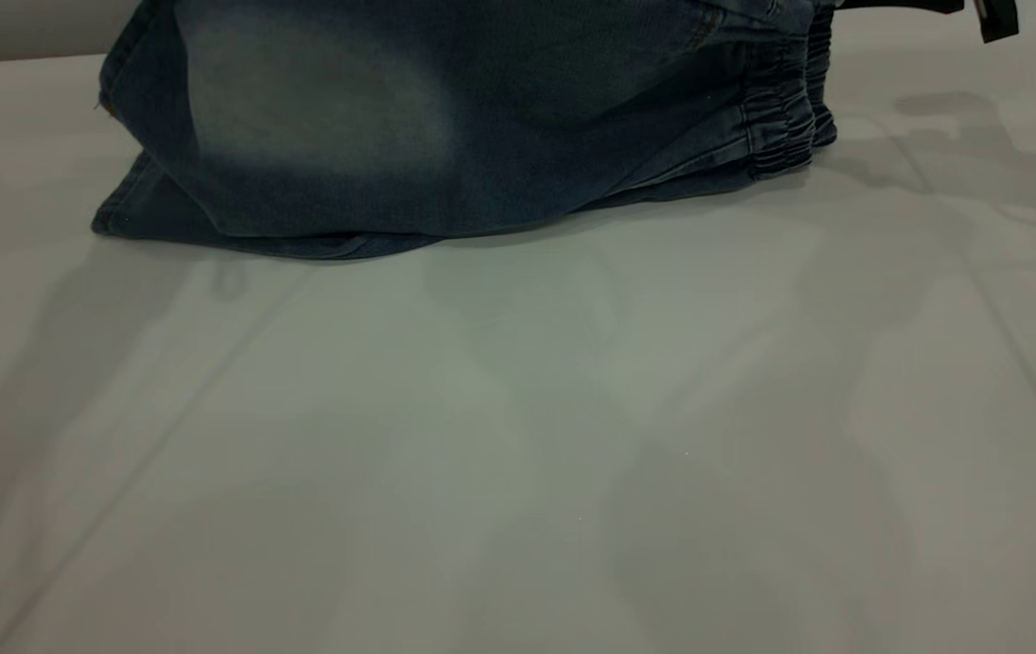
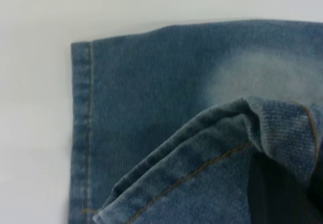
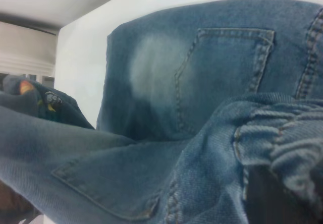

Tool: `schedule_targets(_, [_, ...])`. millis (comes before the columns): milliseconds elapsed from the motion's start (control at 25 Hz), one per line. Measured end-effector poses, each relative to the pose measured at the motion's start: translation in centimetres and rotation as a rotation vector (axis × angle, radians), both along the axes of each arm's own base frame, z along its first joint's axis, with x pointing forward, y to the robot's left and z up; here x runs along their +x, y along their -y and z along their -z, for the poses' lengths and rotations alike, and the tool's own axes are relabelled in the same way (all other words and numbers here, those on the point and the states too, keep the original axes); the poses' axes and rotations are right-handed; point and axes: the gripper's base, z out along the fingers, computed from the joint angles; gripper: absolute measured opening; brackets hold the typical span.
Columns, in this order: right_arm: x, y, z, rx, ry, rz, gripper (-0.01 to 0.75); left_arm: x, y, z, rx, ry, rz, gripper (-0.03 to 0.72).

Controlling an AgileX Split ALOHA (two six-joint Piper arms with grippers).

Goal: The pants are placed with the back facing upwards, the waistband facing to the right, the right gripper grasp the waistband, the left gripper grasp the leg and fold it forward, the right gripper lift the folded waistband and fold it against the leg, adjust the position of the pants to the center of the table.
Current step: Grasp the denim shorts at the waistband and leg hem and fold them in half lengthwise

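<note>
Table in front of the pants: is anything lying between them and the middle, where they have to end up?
Nothing visible. The pants lie at the far edge of the table, waistband to the right, and the surface between them and the middle shows only shadows, no objects. Neither hand blocks that stretch.

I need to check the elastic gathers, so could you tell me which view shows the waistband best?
The exterior view: the waistband shows part of its ruched edge, doubled at the shorts' right end. The right wrist view shows gathers bunched close; the left wrist view shows only the hem.
</note>
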Motion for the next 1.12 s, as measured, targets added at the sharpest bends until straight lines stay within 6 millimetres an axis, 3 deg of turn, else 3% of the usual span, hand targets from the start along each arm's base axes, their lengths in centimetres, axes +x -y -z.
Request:
schedule_targets(200, [0.4,0.1,0.3,-0.003,0.007,0.007,0.035,0.6,0.1,0.9,0.001,-0.019,0.001,0.078])
schedule_targets(320, [0.6,0.2,0.3,-0.004,0.016,0.028,0.097,0.6,0.1,1.1,0.001,-0.027,0.003,0.078])
schedule_targets(440, [0.7,0.3,0.4,-0.026,0.021,0.046,0.248,0.6,0.1,1.1,0.002,-0.021,0.002,0.078])
schedule_targets(640, [0.9,0.6,0.6,-0.052,0.024,0.073,0.574,0.6,0.1,1.1,0.003,-0.021,0.003,0.078])
schedule_targets(720, [1.0,0.7,0.6,-0.054,0.021,0.080,0.650,0.6,0.1,1.0,0.005,-0.019,0.004,0.078])
schedule_targets(920, [0.9,0.6,0.6,-0.048,0.020,0.074,0.670,0.9,-0.8,0.8,0.015,0.015,-0.021,0.078])
schedule_targets(1120, [0.9,0.5,0.5,-0.039,0.018,0.067,0.607,0.8,-1.7,1.0,0.004,-0.022,-0.051,0.078])
